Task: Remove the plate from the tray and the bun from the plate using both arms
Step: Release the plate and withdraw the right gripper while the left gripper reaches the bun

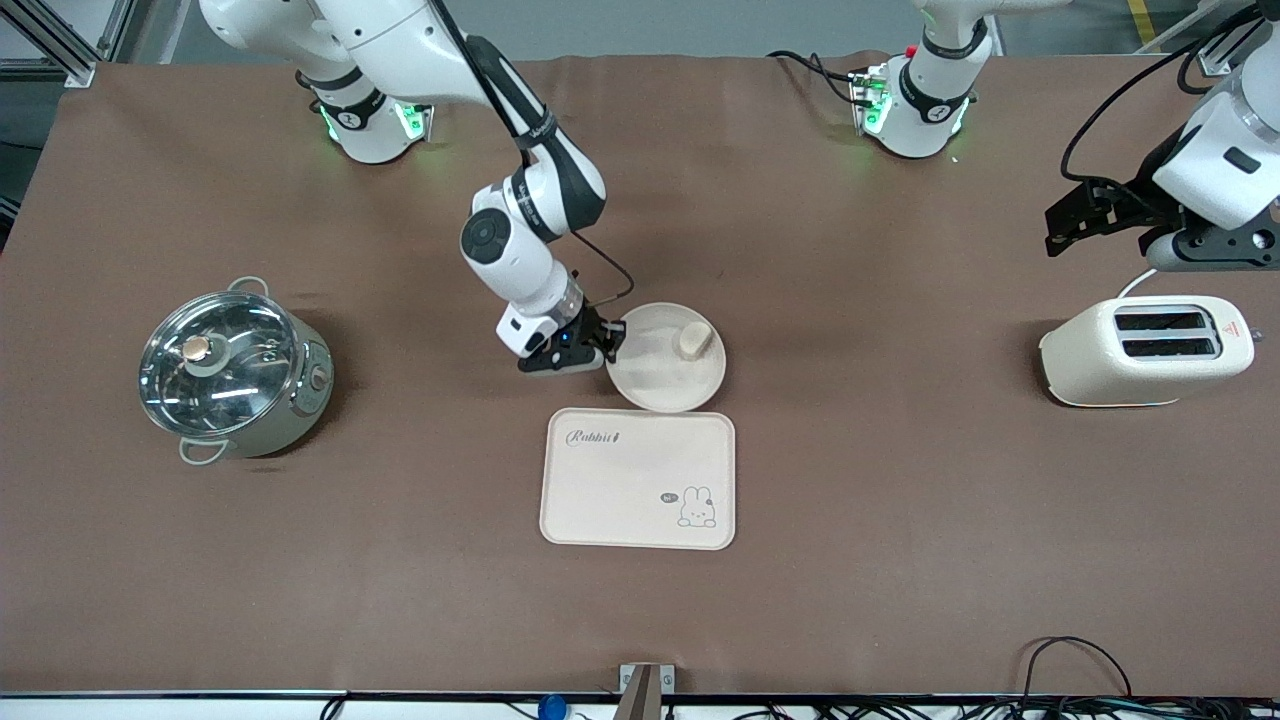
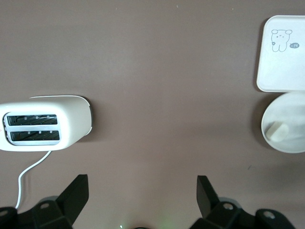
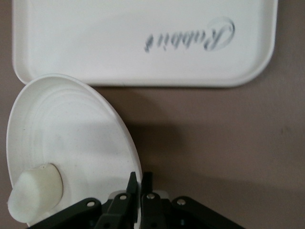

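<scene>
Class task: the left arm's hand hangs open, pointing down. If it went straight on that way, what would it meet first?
Probably bare table. The left hand points at brown cloth beside the toaster; nothing else shows between its fingers, though depth is unclear.

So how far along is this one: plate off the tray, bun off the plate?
Done: the plate sits off the tray, on the table just beside it. In hand: the right tool is shut on the plate's rim. Left: the bun lies on the plate; the left tool waits open above the toaster.

Robot lab bench, brown-covered table (image 1: 900, 520), aluminium framing (image 1: 60, 40), loose cables (image 1: 1080, 670), staged toaster (image 1: 1145, 350) and pot (image 1: 235, 368)
</scene>
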Robot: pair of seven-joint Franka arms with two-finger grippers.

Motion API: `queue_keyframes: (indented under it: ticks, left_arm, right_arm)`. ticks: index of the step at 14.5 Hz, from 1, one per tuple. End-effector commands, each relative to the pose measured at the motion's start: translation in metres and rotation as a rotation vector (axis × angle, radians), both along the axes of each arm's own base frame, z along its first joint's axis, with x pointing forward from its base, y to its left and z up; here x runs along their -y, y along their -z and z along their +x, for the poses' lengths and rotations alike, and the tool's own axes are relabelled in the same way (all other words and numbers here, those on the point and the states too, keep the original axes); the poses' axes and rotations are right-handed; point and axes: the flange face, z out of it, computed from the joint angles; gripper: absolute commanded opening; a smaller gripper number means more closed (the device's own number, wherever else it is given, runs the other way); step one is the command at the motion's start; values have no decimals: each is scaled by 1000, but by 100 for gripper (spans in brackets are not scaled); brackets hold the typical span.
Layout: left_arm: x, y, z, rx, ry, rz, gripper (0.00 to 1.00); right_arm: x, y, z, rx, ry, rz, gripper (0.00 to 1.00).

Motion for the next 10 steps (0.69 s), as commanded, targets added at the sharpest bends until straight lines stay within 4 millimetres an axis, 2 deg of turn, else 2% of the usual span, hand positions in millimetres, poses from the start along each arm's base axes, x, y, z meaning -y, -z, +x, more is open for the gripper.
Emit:
queue_keyframes:
  ticks: [1, 2, 3, 4, 6, 7, 10]
  left_arm:
    - [5, 10, 9, -26, 3, -3, 100]
    - [8, 16, 12, -37, 6, -5, 100]
    - [11, 26, 17, -55, -1, -11, 100]
    - [16, 42, 23, -85, -6, -19, 100]
    - [38, 68, 31, -125, 1, -19, 100]
    - [50, 80, 35, -133, -15, -20, 100]
    - [105, 121, 39, -175, -95, -8, 100]
  right_arm:
    - [8, -4, -24, -5, -12, -5, 22]
    - [9, -5, -23, -6, -6, -3, 62]
    - [7, -10, -22, -3, 3, 4, 84]
    - [7, -14, -21, -3, 21, 15, 98]
    - [11, -29, -8, 10, 47, 41, 100]
    - [20, -38, 6, 22, 70, 54, 100]
    - [58, -76, 43, 28, 119, 89, 100]
